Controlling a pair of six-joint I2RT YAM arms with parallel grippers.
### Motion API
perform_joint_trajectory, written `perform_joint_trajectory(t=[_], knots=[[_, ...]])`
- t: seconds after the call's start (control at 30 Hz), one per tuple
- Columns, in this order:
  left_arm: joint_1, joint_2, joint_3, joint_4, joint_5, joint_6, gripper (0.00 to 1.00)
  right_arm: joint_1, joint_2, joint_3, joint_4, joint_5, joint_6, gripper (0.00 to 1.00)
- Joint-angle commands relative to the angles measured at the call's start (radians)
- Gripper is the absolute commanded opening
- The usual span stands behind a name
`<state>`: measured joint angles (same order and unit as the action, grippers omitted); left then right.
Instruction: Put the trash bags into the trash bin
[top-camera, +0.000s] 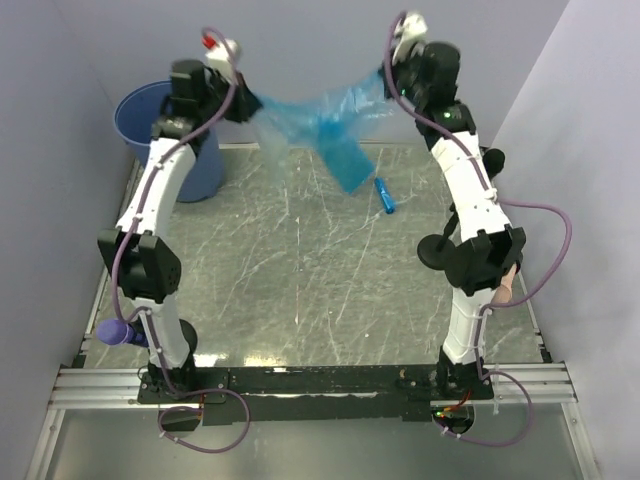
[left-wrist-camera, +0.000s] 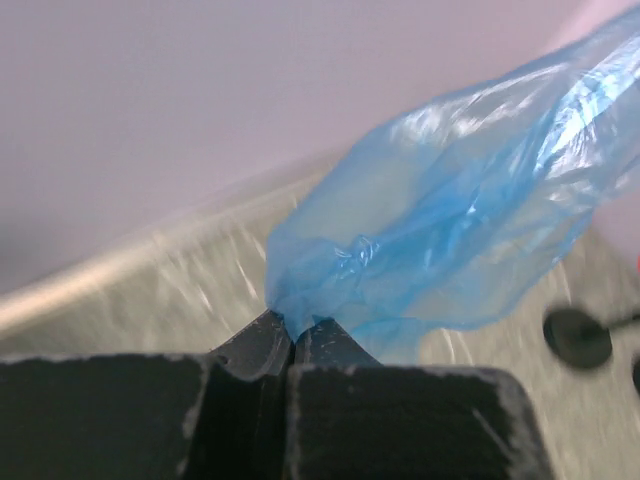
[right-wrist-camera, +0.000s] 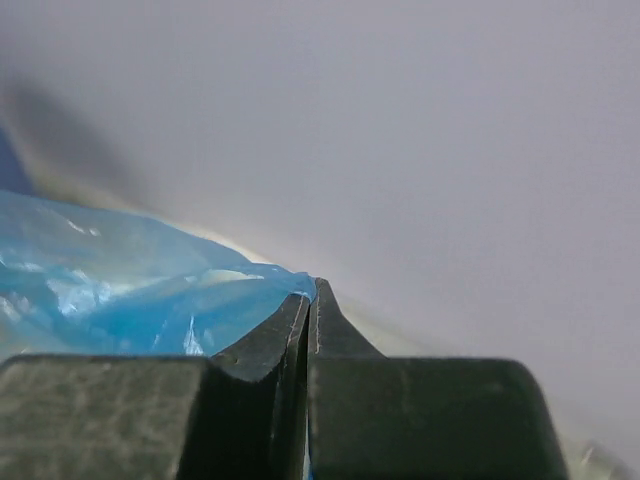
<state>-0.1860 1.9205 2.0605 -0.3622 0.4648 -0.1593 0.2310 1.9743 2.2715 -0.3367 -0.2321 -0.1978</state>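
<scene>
aloft, trash bag (top-camera: 318, 118) stretched between both clamped grippers, left gripper (left-wrist-camera: 292, 345) and right gripper (right-wrist-camera: 310, 300).

The left arm (top-camera: 158, 195) and the right arm (top-camera: 470, 185) each show white link shells between bulky black joint housings, a greyish-purple cable (top-camera: 568, 238) looping loosely alongside, a white wrist camera (top-camera: 408, 28) and matte black fingers (left-wrist-camera: 400, 420) with scuffed, paler edges.

Soft, even light from overhead; the glossy grey marbled tabletop (top-camera: 330, 270) carries streaky glare. Both wrist views blur toward the background, and the translucent blue plastic bag (left-wrist-camera: 470, 210) glints white
</scene>
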Motion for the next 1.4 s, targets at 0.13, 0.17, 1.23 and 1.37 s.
perform_joint_trajectory(t=[0.13, 0.17, 1.23, 1.37], knots=[[-0.067, -0.308, -0.058, 0.747, -0.087, 0.115, 0.01, 0.095, -0.337, -0.136, 0.643, -0.026, -0.156, 0.0], [-0.114, -0.334, -0.08, 0.784, -0.124, 0.258, 0.01, 0.122, -0.372, -0.183, 0.691, -0.026, -0.231, 0.0], [-0.123, -0.192, -0.351, 0.074, -0.077, 0.167, 0.01, -0.035, -0.272, -0.503, 0.042, 0.037, 0.118, 0.0], [-0.041, -0.033, 0.052, 0.02, -0.066, 0.084, 0.01, -0.038, -0.022, 0.071, -0.05, 0.073, 0.101, 0.0]])
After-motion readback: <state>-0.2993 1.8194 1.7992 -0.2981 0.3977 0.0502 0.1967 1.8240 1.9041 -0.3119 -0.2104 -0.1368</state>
